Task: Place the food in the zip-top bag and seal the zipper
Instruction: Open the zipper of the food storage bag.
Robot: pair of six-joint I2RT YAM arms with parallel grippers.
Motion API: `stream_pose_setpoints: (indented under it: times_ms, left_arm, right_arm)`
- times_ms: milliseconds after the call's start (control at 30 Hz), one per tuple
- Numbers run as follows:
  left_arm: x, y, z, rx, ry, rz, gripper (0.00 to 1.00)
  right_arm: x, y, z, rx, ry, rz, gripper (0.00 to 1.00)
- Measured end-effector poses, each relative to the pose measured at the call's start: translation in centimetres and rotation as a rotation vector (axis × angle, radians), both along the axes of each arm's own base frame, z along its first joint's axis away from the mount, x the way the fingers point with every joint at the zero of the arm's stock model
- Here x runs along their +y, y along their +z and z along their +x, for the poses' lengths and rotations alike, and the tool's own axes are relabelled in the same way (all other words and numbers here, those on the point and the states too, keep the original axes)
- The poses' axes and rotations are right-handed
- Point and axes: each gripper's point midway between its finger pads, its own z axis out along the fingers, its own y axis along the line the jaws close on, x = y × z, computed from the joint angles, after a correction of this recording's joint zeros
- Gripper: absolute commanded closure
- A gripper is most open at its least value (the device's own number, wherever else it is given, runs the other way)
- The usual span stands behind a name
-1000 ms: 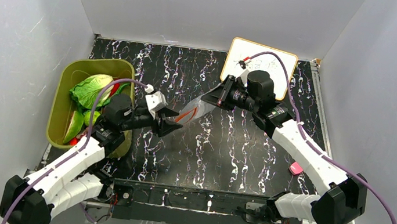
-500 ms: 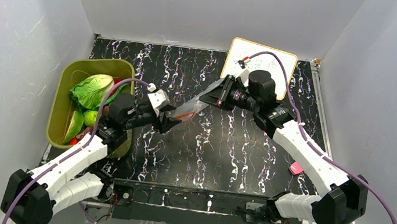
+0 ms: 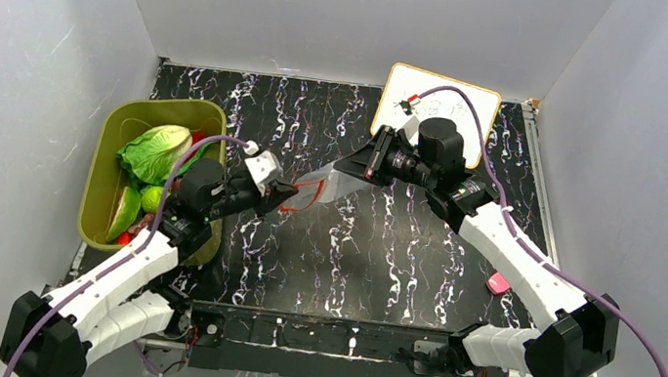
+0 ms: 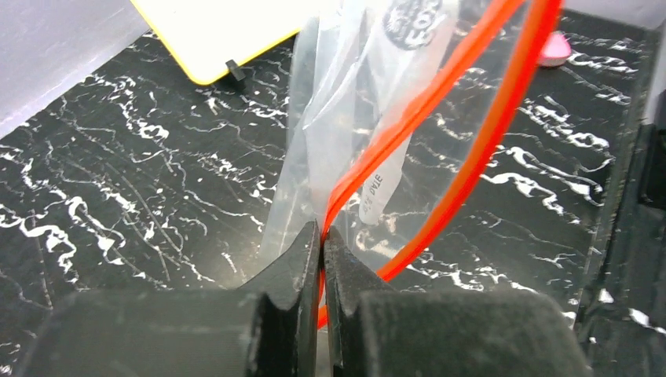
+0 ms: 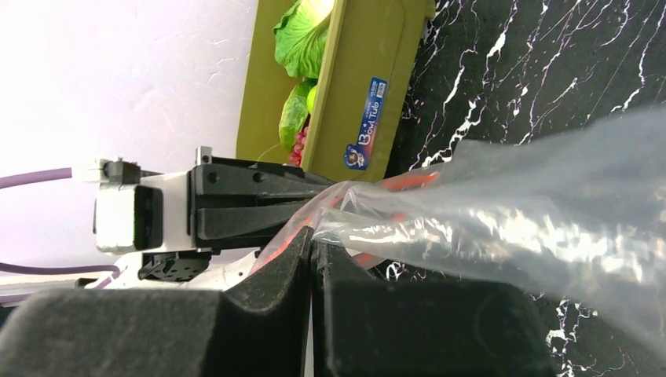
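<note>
Zip-top bag (image 3: 336, 183) aloft — zipper (image 4: 339, 198) pinched, left hand (image 4: 322, 236)

An olive-green basket (image 3: 99, 177) sits at the left edge of a black marbled table (image 3: 380, 254), with a blue label (image 5: 365, 124) on its side. Well to the basket's right, a yellow-rimmed white board (image 3: 409, 81) lies farther back. A small pink thing (image 3: 497, 283), perhaps a clip, lies nearer the front.

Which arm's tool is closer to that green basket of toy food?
Left. The left tool sits just right of the basket, pinching the zipper of the bag; the right tool holds the bag farther right.
</note>
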Motion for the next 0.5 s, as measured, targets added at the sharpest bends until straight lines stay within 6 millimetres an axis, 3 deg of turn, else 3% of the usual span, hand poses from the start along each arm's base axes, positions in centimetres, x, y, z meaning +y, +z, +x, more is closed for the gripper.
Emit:
stream_pose_setpoints:
  times_ms: [167,367,500]
  left_arm:
    - [-0.3,1.5,-1.4,0.014,-0.03,-0.063,1.0]
    - [-0.1,2.2,-2.5,0.09,-0.008,-0.16,1.0]
    - [-0.2,1.8,-2.3,0.206,0.041,-0.215,1.0]
  right_arm:
    - [-0.1,-0.4,0.4,-0.006,-0.013,-0.019,0.64]
    - [-1.1,-0.5,2.6,-0.074,-0.092,-0.135,0.39]
    - [-2.6,-0.4,3.4,-0.115,-0.164,-0.2,0.32]
